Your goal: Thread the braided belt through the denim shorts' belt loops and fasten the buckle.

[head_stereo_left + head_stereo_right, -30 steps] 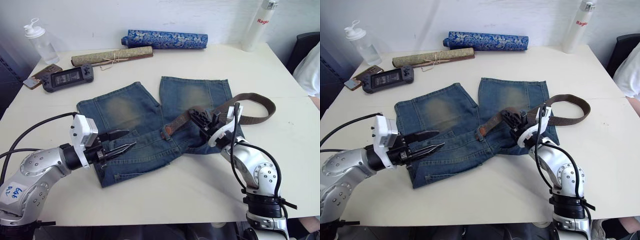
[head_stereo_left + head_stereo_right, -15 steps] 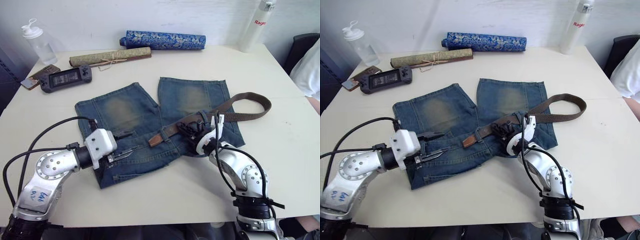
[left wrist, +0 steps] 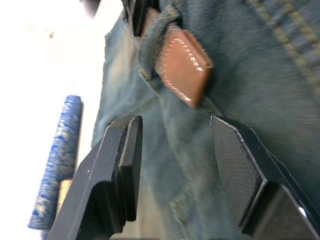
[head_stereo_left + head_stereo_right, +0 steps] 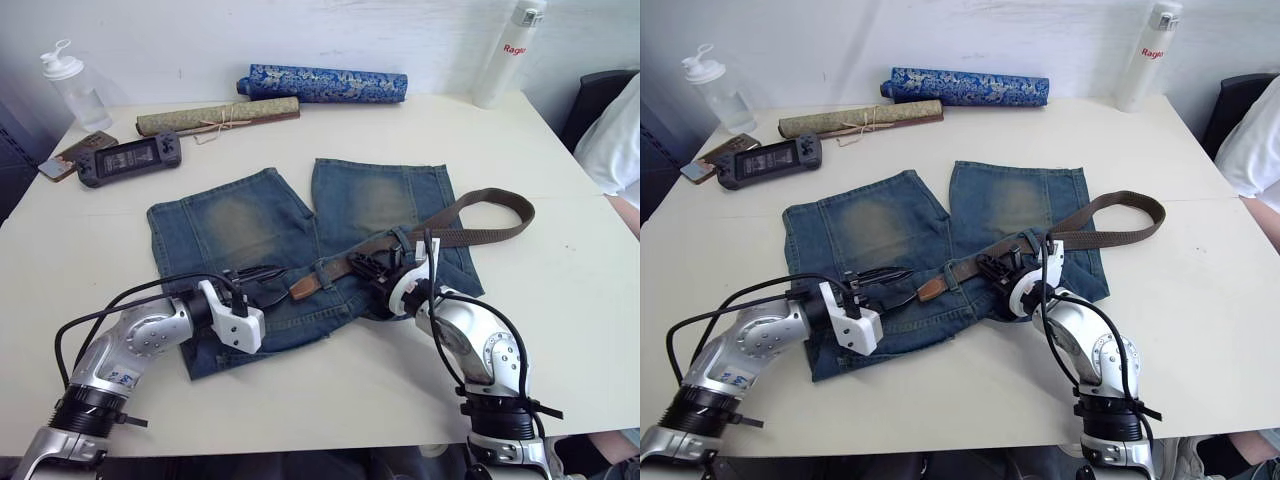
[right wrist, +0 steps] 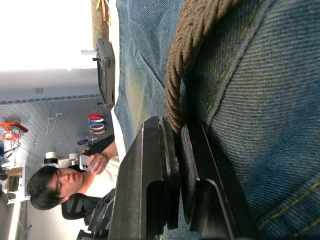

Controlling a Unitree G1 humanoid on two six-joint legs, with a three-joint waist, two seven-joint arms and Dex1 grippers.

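Right pincer pinching braided belt

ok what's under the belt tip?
Denim shorts: the tan belt tip sticks out of a belt loop and lies on the waistband, ahead of the open left gripper. The strap inside the loop is covered.

Buckle: not made out anywhere along the braided belt; belt partly covered by the right gripper at the waistband of the denim shorts; belt loops: too small to be counted; white bottle: top cut by the frame edge.
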